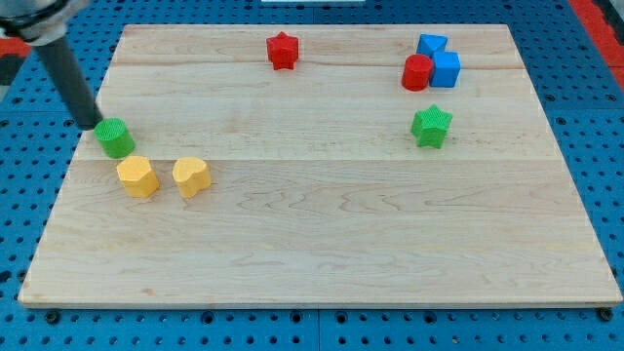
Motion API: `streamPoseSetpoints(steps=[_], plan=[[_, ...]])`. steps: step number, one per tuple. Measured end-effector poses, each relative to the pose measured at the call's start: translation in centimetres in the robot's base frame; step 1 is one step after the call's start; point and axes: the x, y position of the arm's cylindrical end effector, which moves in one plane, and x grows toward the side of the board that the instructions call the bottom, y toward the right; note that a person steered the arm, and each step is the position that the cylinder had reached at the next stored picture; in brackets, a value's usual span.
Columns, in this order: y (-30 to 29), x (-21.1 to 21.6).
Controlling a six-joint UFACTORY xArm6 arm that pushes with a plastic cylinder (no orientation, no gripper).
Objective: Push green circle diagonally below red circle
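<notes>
The green circle (115,137) sits near the board's left edge. My tip (91,124) is just to its upper left, touching or nearly touching it. The red circle (417,73) stands far off at the view's upper right, against a blue cube (446,68). The rod rises from the tip toward the view's top left corner.
A second blue block (431,45) sits above the blue cube. A green star (430,127) lies below the red circle. A red star (282,51) is at the top middle. Two yellow blocks (137,176) (191,176) lie just below the green circle. The board's left edge (68,175) is close.
</notes>
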Motion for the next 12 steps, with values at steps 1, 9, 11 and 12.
streamPoseSetpoints(steps=[1, 9, 11, 12], plan=[[-0.7, 0.3], [5.6, 5.1], [15.9, 1.9], [24.5, 2.2]])
